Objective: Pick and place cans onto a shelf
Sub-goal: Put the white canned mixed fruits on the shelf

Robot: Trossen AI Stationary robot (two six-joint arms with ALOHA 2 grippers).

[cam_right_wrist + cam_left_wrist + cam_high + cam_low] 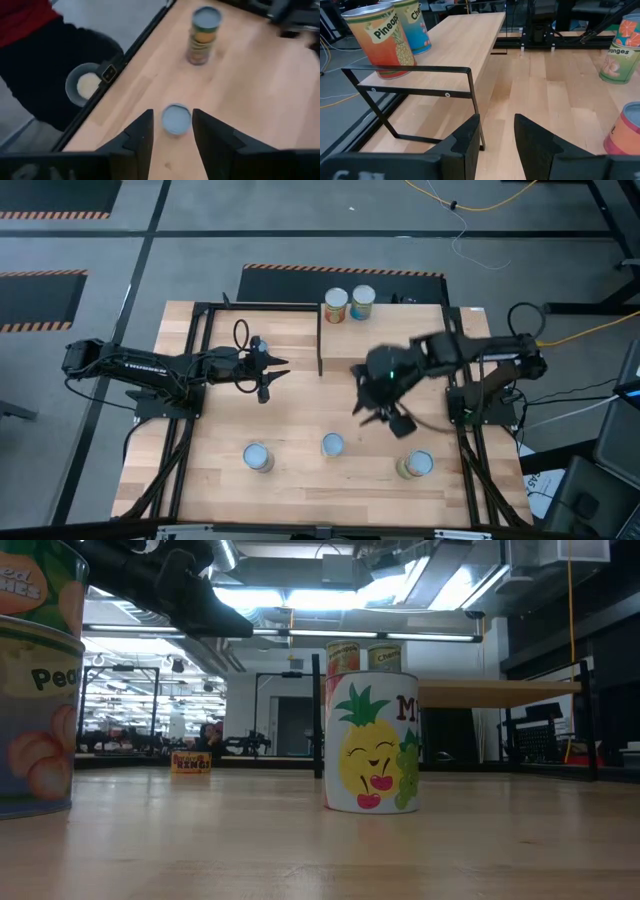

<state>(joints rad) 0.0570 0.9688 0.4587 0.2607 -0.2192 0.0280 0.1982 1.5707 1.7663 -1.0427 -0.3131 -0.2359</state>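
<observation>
The shelf (320,340) stands at the table's far middle, with two cans (336,305) (362,302) on the far end of its top board (465,45). Five more cans stand upright near the table's near edge: a stack of two at the left (257,457), one in the middle (332,445), a stack of two at the right (415,465). My right gripper (385,418) is open, above and to the right of the middle can. In the right wrist view the can's pale top (176,119) shows between the fingers of my right gripper (172,114). My left gripper (270,375) (496,119) is open and empty, left of the shelf.
The shelf's black frame (410,92) stands close in front of my left gripper. In the low view the middle can (372,745) has a pineapple label and the left stack (35,690) stands very near. A person in dark and red clothing (45,60) is beyond the near edge.
</observation>
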